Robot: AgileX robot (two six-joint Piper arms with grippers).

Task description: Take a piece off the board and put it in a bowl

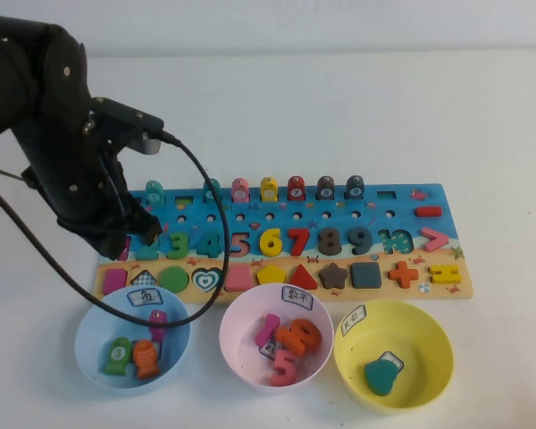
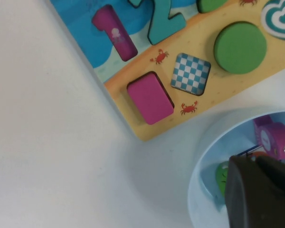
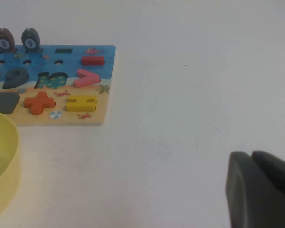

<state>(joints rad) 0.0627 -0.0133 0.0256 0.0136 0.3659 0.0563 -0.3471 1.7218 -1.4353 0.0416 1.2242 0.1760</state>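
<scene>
The magenta piece (image 1: 114, 280) (image 2: 150, 97) lies flat in its slot at the left end of the board's tan strip. The long blue board (image 1: 402, 198) (image 2: 199, 52) (image 3: 104, 71) runs across the table's middle. My left gripper (image 1: 147, 231) (image 2: 254, 160) hangs over the board's left end, shut and holding nothing. In the left wrist view its tips sit above the light-blue bowl, apart from the piece. The yellow bowl (image 1: 429, 326) (image 3: 2, 166) stands in front of the board's right end with a teal piece inside. My right gripper (image 3: 251, 154) is shut and empty over bare table right of the board.
A checkered empty slot (image 2: 190, 72) lies beside the piece, then a green disc (image 2: 240, 46). The light-blue bowl (image 1: 94, 322) (image 2: 204, 156) holds fish pieces; the pink bowl (image 1: 241, 322) holds digits. A black cable (image 1: 210, 232) loops over the board's left part.
</scene>
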